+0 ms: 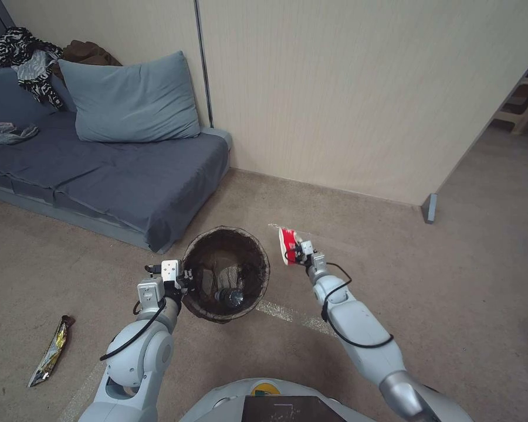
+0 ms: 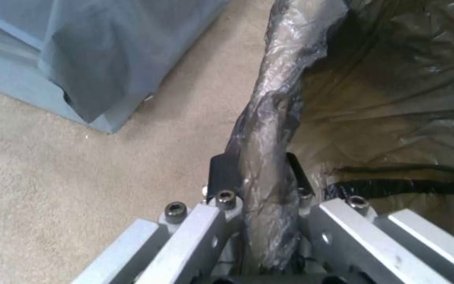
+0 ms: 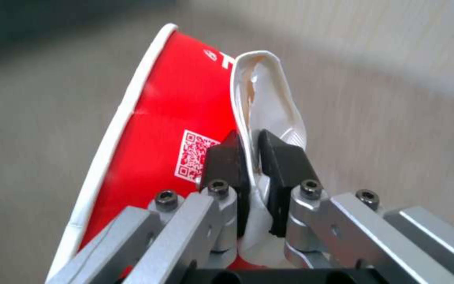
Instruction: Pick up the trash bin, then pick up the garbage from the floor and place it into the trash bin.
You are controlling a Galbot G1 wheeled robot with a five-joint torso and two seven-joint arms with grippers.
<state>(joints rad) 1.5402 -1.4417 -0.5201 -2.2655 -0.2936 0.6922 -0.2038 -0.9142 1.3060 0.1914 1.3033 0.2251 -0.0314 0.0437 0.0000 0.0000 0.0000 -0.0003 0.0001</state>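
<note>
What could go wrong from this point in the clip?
The right gripper pinches only one wall of the crushed cup, held beside the bin, not over its mouth; released here, it would likely hit the floor. The left gripper grips just the bagged rim, so the bin might tilt or slip.

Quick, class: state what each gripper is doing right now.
Left gripper: shut on the trash bin rim.
Right gripper: shut on a crushed red-and-white paper cup.
</note>
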